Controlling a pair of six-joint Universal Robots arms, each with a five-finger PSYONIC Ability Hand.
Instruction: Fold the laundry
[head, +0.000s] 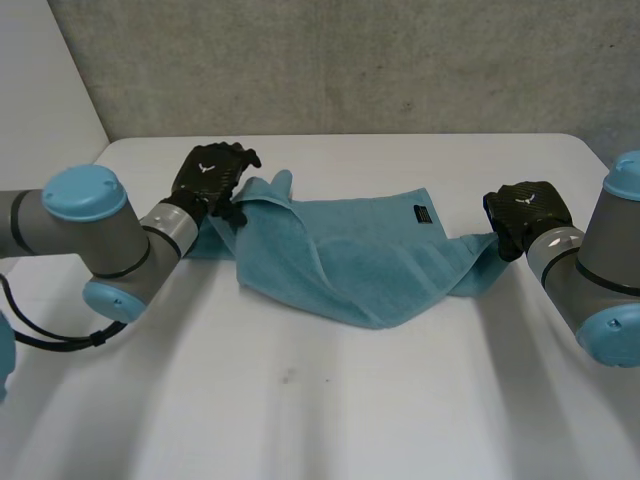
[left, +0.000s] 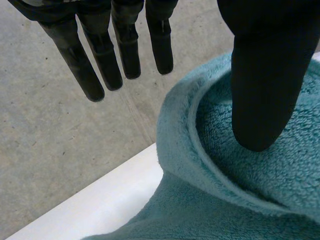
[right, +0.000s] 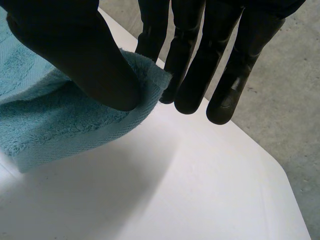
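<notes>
I have the towel (head: 350, 260) lying rumpled across the far half of the table (head: 300, 400), stretched between my two hands. My left hand (head: 212, 178) sits at the towel's left end, on a raised fold of cloth. The fold lies under the thumb (left: 260, 90), while the fingers (left: 95, 65) stand straight and apart from it. My right hand (head: 525, 215) is at the right end — a corner is pinched between its thumb and fingers. A label (head: 423, 214) lies by the towel's far edge, nearer the right hand. A wall (head: 350, 60) stands behind the table.
</notes>
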